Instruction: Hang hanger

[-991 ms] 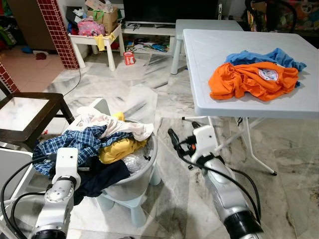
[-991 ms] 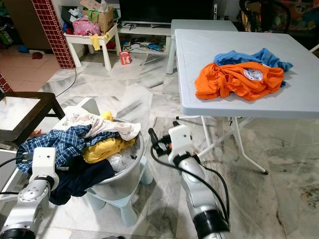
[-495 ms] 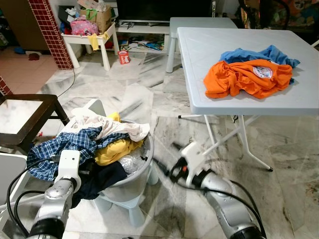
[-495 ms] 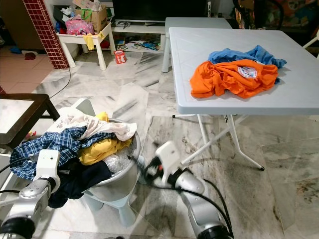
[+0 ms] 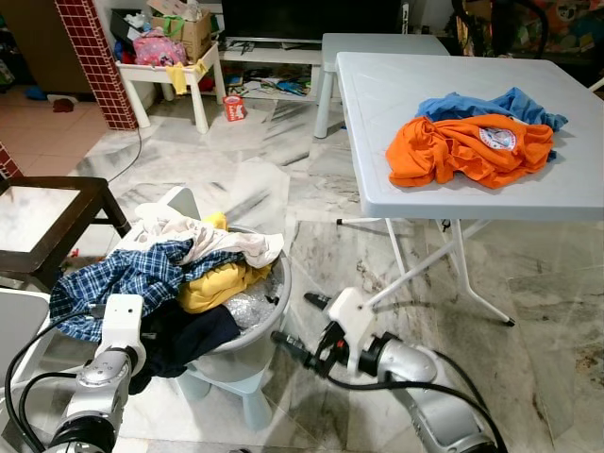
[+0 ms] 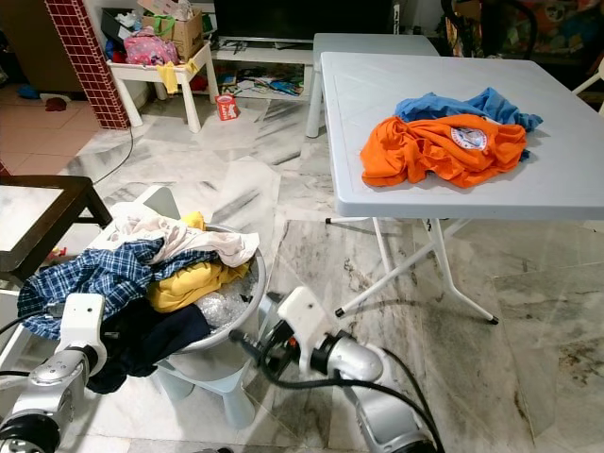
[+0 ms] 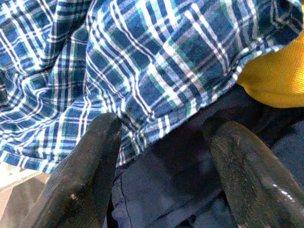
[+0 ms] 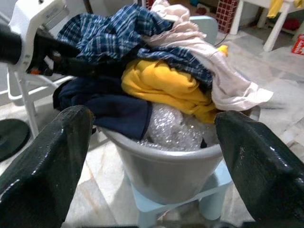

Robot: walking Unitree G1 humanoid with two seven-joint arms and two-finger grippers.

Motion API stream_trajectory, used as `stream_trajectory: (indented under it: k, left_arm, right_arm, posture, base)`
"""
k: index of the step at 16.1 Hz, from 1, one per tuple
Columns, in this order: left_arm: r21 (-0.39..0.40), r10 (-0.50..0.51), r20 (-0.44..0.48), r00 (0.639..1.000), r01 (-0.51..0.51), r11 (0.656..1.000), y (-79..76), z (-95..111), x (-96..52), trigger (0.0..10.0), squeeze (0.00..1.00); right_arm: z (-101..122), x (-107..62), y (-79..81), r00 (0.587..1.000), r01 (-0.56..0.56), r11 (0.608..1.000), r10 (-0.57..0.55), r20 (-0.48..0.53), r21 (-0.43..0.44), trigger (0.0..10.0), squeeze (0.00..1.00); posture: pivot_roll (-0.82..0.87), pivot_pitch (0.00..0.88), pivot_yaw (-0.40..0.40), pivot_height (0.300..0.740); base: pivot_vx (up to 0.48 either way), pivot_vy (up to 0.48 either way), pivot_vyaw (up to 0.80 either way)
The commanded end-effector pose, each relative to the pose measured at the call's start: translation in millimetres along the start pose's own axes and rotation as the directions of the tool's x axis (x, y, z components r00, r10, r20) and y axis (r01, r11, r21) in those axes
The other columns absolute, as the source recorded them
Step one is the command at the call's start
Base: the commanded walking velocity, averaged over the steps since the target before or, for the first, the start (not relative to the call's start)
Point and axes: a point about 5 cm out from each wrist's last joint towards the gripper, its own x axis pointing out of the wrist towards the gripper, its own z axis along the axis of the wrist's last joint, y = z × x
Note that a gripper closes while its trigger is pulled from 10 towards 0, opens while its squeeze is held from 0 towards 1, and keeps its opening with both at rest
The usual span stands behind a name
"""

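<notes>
Glossy marble floor, matt grey plastic tub, soft checked cloth shirt

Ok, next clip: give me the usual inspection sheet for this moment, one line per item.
Surface: marble floor; white folding table.
Job's things: hanger, nothing seen.
Clutter: grey laundry tub heaped with plaid shirt, yellow garment, navy garment; orange shirt over blue garment on table.
Grippers: left tool open at plaid shirt; right tool open, facing tub.
Cables: black cables on both arms.
Surroundings: dark chair, brick pillar, cluttered white shelf.
</notes>
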Motion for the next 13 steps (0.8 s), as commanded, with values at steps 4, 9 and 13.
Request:
stream_trajectory:
  k: [4,9,13]
  left_arm:
    - [-0.001,0.023,-0.003,1.0,-0.023,1.0,7.1,2.6,1.8,0.0,0.0]
    - [0.015,0.017,0.012,1.0,-0.017,1.0,2.8,12.1,6.5,0.0,0.0]
    - [0.02,0.015,0.019,1.0,-0.015,1.0,2.9,16.0,7.9,0.0,0.0]
  right_arm:
    - [1.2,-1.8,1.7,1.0,-0.006,1.0,0.006,-0.01,-0.014,10.0,0.0]
    - [1.4,-3.4,1.5,1.0,0.013,1.0,-0.013,-0.02,-0.017,10.0,0.0]
    - [0.1,-2.1,0.0,0.999,0.031,0.999,-0.032,-0.024,-0.014,10.0,0.0]
  posture:
    - [0.04,0.076,-0.007,0.74]
    - [0.02,0.074,0.003,0.74]
    - [0.03,0.071,0.009,0.74]
  base:
    - [0.0,0.0,0.0]
    - [0.0,0.0,0.0]
    - [0.0,0.0,0.0]
